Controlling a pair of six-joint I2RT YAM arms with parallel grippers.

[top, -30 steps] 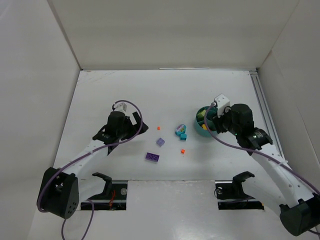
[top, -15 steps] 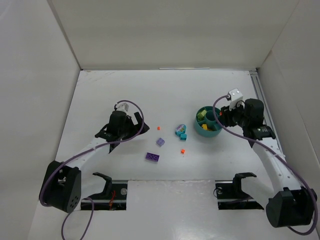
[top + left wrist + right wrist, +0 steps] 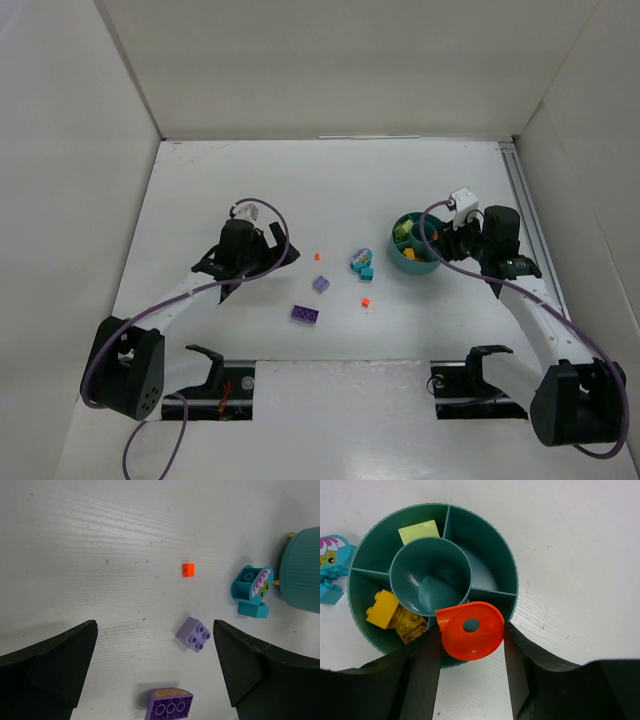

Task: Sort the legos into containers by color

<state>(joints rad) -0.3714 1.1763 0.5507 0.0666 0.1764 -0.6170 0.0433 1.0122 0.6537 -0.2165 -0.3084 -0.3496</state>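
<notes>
The teal bowl [image 3: 402,262] stands right of centre, and its rim [image 3: 512,565] fills the right wrist view. My right gripper [image 3: 471,641] is shut on a round orange piece [image 3: 471,630] with a hole, held over the bowl's near rim. Yellow bricks [image 3: 395,616] and a light green brick [image 3: 419,531] lie in separate compartments. My left gripper [image 3: 155,645] hangs open above the table. Below and between its fingers lie a lavender brick [image 3: 194,634] and a purple brick [image 3: 169,705]. A small orange brick [image 3: 188,569] and a cyan piece [image 3: 252,587] lie farther off.
Another small orange brick [image 3: 366,301] lies near the table's middle. White walls enclose the table on the left, back and right. A metal rail [image 3: 522,200] runs along the right edge behind the bowl.
My right gripper pulled back to the right off the bowl with the orange piece, then edged left to the bowl's rim. The left arm barely shifted.
</notes>
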